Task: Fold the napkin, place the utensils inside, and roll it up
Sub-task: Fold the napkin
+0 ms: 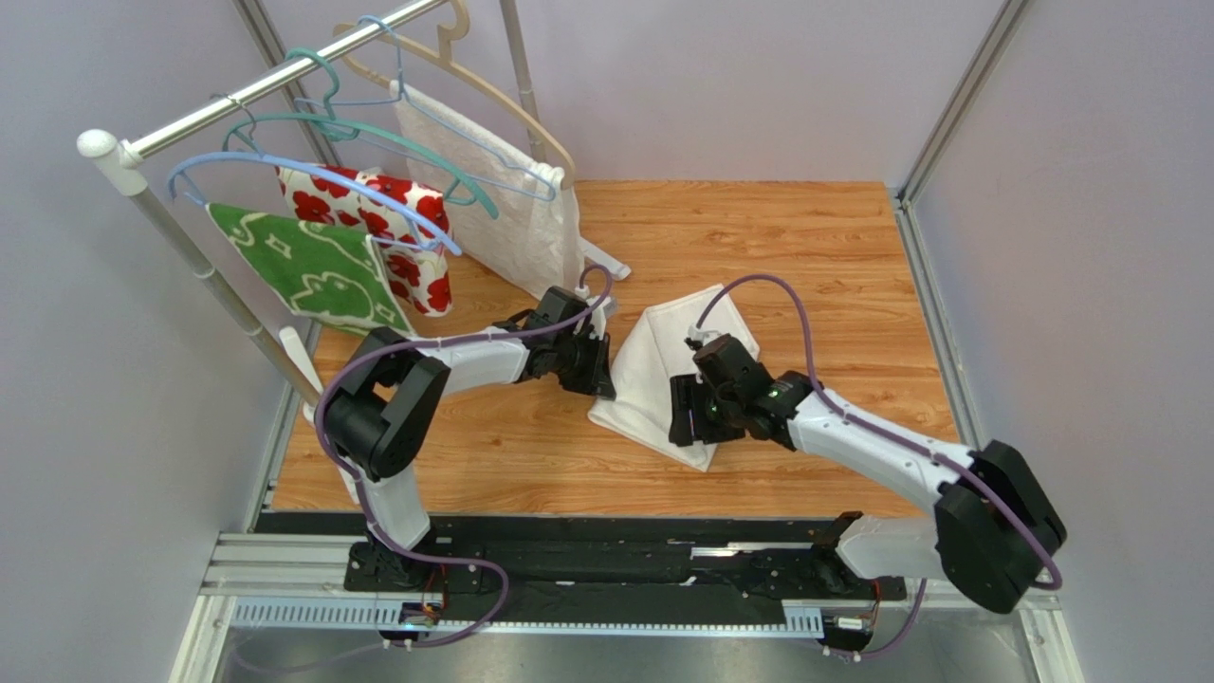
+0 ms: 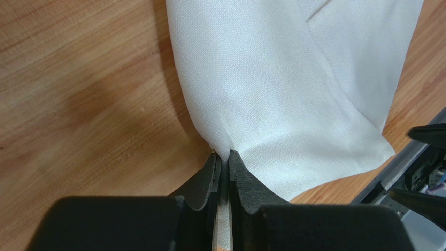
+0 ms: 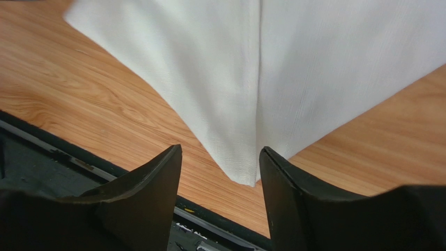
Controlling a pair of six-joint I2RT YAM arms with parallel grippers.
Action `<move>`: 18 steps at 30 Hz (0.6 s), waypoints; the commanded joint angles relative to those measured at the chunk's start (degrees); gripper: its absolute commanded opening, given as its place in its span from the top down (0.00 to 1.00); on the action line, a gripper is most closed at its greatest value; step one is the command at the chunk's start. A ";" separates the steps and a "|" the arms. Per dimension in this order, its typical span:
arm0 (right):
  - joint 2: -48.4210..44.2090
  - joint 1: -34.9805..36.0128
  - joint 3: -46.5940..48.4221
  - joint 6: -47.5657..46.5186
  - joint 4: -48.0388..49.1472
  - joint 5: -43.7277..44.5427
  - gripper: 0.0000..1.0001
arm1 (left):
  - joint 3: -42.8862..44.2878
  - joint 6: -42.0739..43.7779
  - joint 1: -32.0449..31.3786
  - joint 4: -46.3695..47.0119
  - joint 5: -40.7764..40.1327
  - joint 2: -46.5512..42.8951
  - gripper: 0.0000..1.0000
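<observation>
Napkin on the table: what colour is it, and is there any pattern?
The napkin is plain off-white with no pattern, only a fine weave. It shows best in the left wrist view.

Napkin (image 2: 293, 78) cut off at top edge in both wrist views; left tool (image 2: 224, 158) hides pinched fold.

Bright, even light from overhead, and the top view is crisp right into its corners. Left wrist view now: a soft shadow hugs the left edge of the napkin (image 2: 272, 78), weave sharp, white not washed out. Right wrist: the black fingers (image 3: 152, 193) nearest the lens go slightly soft, grain of the table (image 3: 78, 94) clear
</observation>
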 commanded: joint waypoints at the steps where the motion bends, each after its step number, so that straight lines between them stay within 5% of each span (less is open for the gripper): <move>1: -7.67 1.30 5.32 -10.98 2.90 4.64 0.38 | 3.40 3.35 -0.26 -6.52 -0.71 0.71 1.00; 18: 7.76 24.42 3.39 -26.37 21.54 21.88 0.40 | 8.15 5.81 0.35 -16.11 -0.10 2.82 1.00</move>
